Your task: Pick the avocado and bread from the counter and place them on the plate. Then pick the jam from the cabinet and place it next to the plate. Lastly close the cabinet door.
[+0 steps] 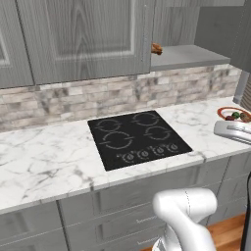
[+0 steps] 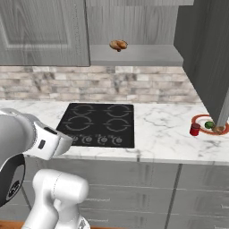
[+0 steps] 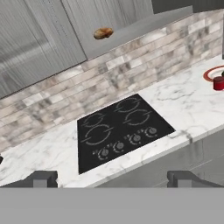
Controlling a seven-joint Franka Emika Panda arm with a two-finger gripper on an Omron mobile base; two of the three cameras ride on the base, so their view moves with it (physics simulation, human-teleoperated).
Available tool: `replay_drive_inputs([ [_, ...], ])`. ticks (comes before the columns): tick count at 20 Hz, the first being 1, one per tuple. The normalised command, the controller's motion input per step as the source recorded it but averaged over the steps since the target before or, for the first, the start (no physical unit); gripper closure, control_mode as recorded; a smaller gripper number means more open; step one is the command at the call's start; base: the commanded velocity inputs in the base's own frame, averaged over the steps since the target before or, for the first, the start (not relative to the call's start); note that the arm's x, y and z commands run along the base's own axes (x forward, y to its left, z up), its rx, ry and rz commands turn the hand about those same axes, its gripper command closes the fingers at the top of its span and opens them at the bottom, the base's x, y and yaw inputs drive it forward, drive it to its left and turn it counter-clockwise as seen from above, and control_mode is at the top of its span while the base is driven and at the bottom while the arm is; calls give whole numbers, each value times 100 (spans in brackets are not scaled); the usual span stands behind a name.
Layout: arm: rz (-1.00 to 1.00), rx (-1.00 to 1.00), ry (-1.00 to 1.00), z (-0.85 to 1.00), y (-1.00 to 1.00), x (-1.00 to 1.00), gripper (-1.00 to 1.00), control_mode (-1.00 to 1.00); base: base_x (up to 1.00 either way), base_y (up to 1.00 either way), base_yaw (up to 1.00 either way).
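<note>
**Right base view: food on plate, jam down, door still wide open**

Right base view has the round plate with broad orange-red rim (image 2: 199, 118) on the white grey-veined marble counter (image 2: 163, 129), at abt 3 o'clock from the black inset cooktop (image 2: 99, 124). On it sits the small dark green rounded avocado (image 2: 209, 124); a brownish bit beside it, half hidden by the door edge, is prob the small brown oval bread roll (image 2: 218, 129), can't be sure. Small red cylindrical jam jar (image 2: 195, 129) stands just beside the plate, at its 8 o'clock, touching or nearly touching the rim.

So judging from how things lie: avocado done, bread most likely done, jam done. What's left is the last step. Tall grey wood-grain cabinet door (image 2: 203, 53) stands swung out toward the room, slim metal bar handle (image 2: 222, 114) hanging down over the plate area. Grey wood-grain wall cabinet (image 2: 134, 22) is open, its plain grey shelf (image 2: 134, 56) bare apart from a golden-brown lumpy pastry (image 2: 118, 45), not a task item.

Hand view: gripper (image 3: 112, 178) has its two dark tips spread wide, nothing between them, looking across cooktop w/ plate and jar at 2 o'clock. White arm sits low, well apart from the door; I'd say it needs to get to the door and push it shut.
</note>
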Motion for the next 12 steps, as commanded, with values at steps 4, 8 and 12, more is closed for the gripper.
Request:
replay_drive_inputs([
  [4, 0, 0, 0, 0, 0, 0, -100, -100, 0, 0, 0],
  [8, 0, 0, 0, 0, 0, -1, -100, -100, 0, 0, 0],
  [12, 0, 0, 0, 0, 0, -1, -100, -100, 0, 0, 0],
])
